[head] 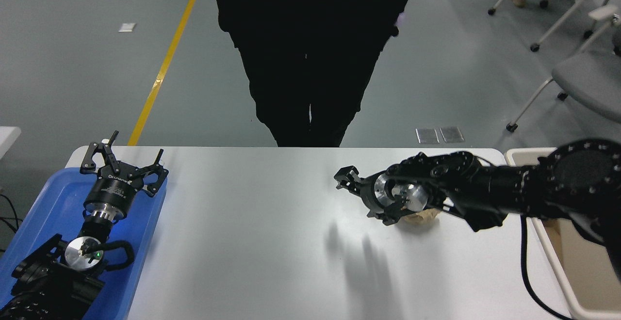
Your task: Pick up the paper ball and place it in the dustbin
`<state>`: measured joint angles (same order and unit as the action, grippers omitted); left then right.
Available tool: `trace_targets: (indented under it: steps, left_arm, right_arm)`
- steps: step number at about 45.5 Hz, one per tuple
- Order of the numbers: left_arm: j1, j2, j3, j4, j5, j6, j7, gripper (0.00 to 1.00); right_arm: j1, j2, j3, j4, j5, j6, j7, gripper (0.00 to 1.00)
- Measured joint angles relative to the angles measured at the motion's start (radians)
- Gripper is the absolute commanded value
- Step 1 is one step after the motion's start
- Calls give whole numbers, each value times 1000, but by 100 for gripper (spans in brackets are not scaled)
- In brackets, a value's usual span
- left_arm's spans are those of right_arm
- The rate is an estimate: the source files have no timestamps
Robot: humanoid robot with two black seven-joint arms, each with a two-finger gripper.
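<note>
The tan paper ball [423,216] lies on the white table [252,232], mostly hidden under my right wrist, with only a small part showing. My right gripper [364,199] hovers above the table just left of the ball, pointing left, fingers spread and holding nothing. The cream dustbin [582,266] stands at the table's right edge, partly hidden behind my right arm. My left gripper [123,162] is parked open over the blue tray [43,199] at the lower left.
A person in dark clothes [310,58] stands at the table's far edge, in the middle. Grey wheeled chairs [582,68] stand on the floor at the upper right.
</note>
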<state>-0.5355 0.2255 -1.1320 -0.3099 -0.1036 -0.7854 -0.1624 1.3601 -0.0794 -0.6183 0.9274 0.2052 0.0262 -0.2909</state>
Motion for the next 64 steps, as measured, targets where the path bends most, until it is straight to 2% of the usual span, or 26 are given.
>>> trace_targets:
  steps: [8, 17, 25, 44, 64]
  left_arm:
    - [0, 0, 0, 0, 1, 0, 1, 99]
    - [0, 0, 0, 0, 1, 0, 1, 99]
    - [0, 0, 0, 0, 1, 0, 1, 99]
    - [1, 0, 0, 0, 1, 0, 1, 99]
    - [2, 0, 0, 0, -1, 0, 1, 99]
  right_arm:
    - [127, -66, -115, 76, -8, 87, 2, 100]
    - [295, -121, -240, 153, -21, 258, 3, 100]
    - [474, -160, -322, 241, -78, 404, 4, 100]
    - [944, -227, -405, 528, -219, 617, 6, 100]
    - [1102, -264, -397, 607, -245, 699, 5, 98]
